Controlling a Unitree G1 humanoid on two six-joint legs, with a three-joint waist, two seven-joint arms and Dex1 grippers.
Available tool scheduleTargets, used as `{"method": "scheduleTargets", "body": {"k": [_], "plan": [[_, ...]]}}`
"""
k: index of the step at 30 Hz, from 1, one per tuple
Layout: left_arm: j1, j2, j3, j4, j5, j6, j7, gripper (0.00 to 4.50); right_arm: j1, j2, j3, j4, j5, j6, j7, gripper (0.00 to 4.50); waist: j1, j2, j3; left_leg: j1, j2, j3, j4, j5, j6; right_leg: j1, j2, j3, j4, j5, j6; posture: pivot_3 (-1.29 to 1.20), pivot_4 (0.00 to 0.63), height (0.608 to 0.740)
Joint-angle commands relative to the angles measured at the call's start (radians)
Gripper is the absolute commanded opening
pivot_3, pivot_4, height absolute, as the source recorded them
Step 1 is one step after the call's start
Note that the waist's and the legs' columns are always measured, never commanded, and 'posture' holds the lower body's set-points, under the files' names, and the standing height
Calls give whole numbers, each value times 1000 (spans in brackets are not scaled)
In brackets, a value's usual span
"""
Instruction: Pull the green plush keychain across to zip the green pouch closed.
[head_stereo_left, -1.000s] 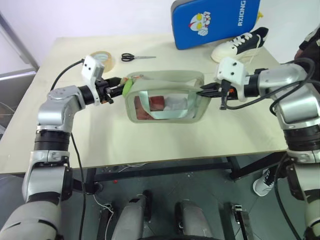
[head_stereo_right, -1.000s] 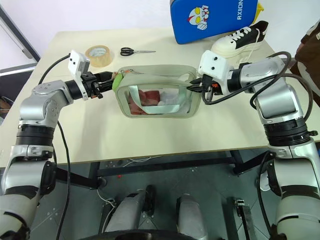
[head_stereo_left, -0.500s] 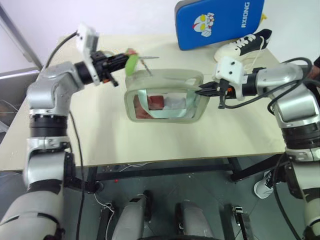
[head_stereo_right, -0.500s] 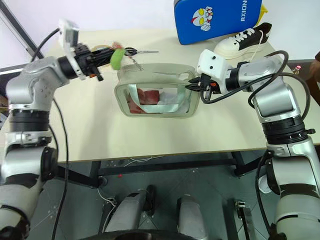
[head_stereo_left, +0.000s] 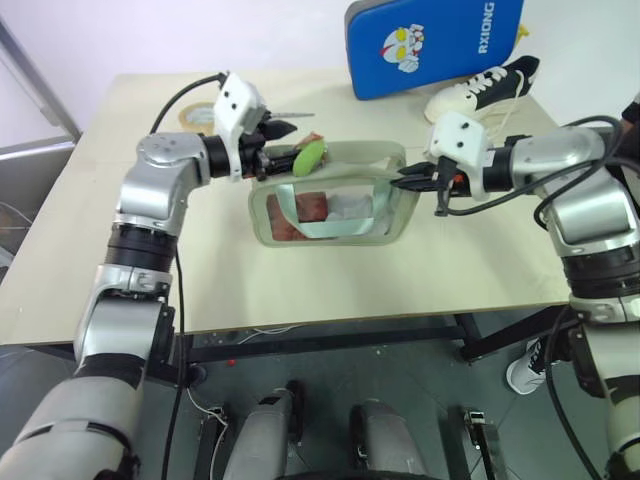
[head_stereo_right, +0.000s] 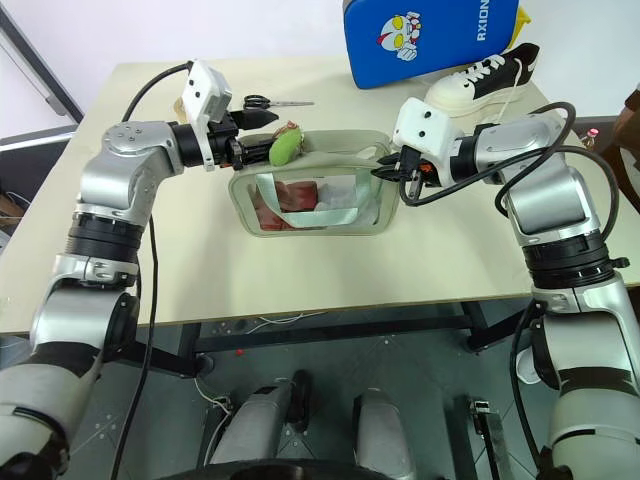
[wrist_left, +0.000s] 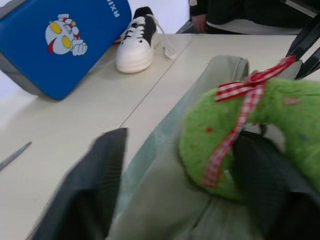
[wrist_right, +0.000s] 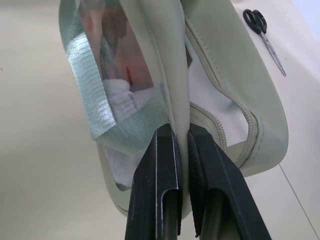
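The green pouch (head_stereo_left: 330, 238) stands on the table with its window panel facing me and red and white contents showing through. The green plush keychain (head_stereo_left: 308, 155) with its red-checked ribbon rests on the pouch's top edge, a little in from the left end. My left gripper (head_stereo_left: 284, 142) is just left of it and level. In the left wrist view its fingers (wrist_left: 90, 190) stand wide apart with the plush (wrist_left: 240, 145) between them, so it is open. My right gripper (head_stereo_left: 403, 182) is shut on the pouch's right end wall (wrist_right: 175, 75).
Black-handled scissors (head_stereo_right: 270, 102) and a tape roll (head_stereo_left: 197, 117) lie behind the left arm. A blue cartoon-printed case (head_stereo_left: 435, 45) and a white sneaker (head_stereo_left: 480, 88) sit at the back right. A person (head_stereo_right: 630, 110) is at the table's far right edge.
My left gripper carried the keychain to the right along the pouch's top, then opened its fingers. The plush now rests on the pouch. The right gripper kept still.
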Motion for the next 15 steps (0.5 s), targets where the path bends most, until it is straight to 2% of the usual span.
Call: {"method": "scheduleTargets", "body": {"k": [1, 5, 8, 11, 15], "plan": [[3, 99, 45, -151, -39, 71, -59, 3421, -25, -1, -24, -15, -4, -15, -16, 0, -3, 0, 0, 0, 0, 0, -1, 0, 0, 0, 0, 0, 0, 0, 0, 0, 150, 740], [85, 226, 62, -261, -53, 137, -107, 3421, -35, 10, -19, 3, -7, -28, -21, 0, -4, 1, 0, 1, 0, 0, -1, 0, 0, 0, 0, 0, 0, 0, 0, 0, 150, 740], [160, 263, 70, -339, -71, 172, -115, 3421, -38, 18, -19, 10, -6, -32, -23, 0, -3, 1, 0, 2, 0, 0, -2, 0, 0, -1, 0, 0, 0, 0, 0, 0, 150, 740], [245, 259, 44, -398, -50, 150, -93, 3421, -41, 27, -17, 10, -5, -32, -21, 0, 1, 1, 0, 1, 0, 0, -1, 0, 0, -3, 0, 1, 0, 0, -1, 0, 150, 740], [271, 159, 29, -408, -22, 159, 32, 3421, -44, 33, -12, 6, -5, -28, -14, 0, 5, 0, 0, 1, 0, 0, -1, 0, 0, -4, -1, 0, 0, 0, -1, 0, 150, 740]]}}
